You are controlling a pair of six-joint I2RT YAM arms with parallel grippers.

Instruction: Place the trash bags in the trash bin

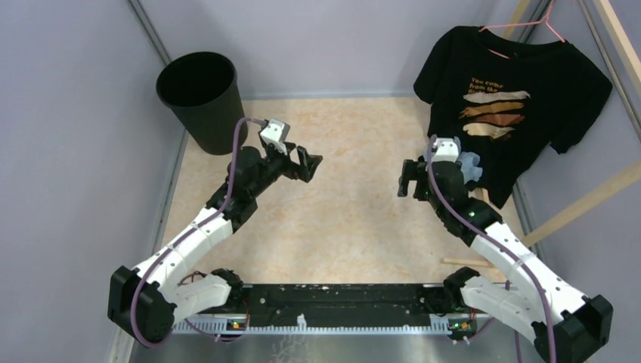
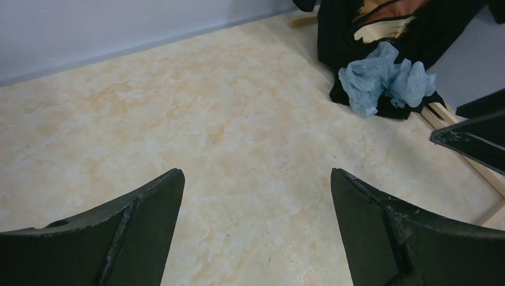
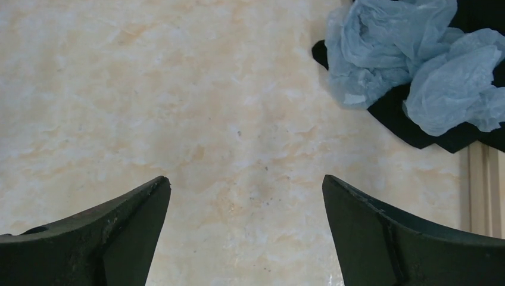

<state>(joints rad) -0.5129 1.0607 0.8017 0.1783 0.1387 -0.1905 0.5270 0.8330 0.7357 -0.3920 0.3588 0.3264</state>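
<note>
The bin (image 1: 198,98) stands upright, mouth open, at the far left corner of the table, close to the wall. Just right of it the left gripper (image 1: 304,163) hovers over bare tabletop, jaws spread wide with nothing between them. Across the middle, the right gripper (image 1: 409,180) hangs the same way, wide and empty. Just beside it to the right lies the bag (image 3: 411,65), a crumpled light-blue bundle resting partly on the hem of a black T-shirt (image 1: 514,98) that hangs from a pink hanger (image 1: 529,30). The bag looks very light, soft and crinkly. It would likely collapse and slip under a pinch, so a thick bunched fold on top, clear of the shirt cloth, seems the best hold. The table (image 1: 340,227) is flat, smooth, marbled beige. Pale walls (image 1: 68,151) close in at left and back, and a wooden frame (image 1: 582,204) stands on the right.
</note>
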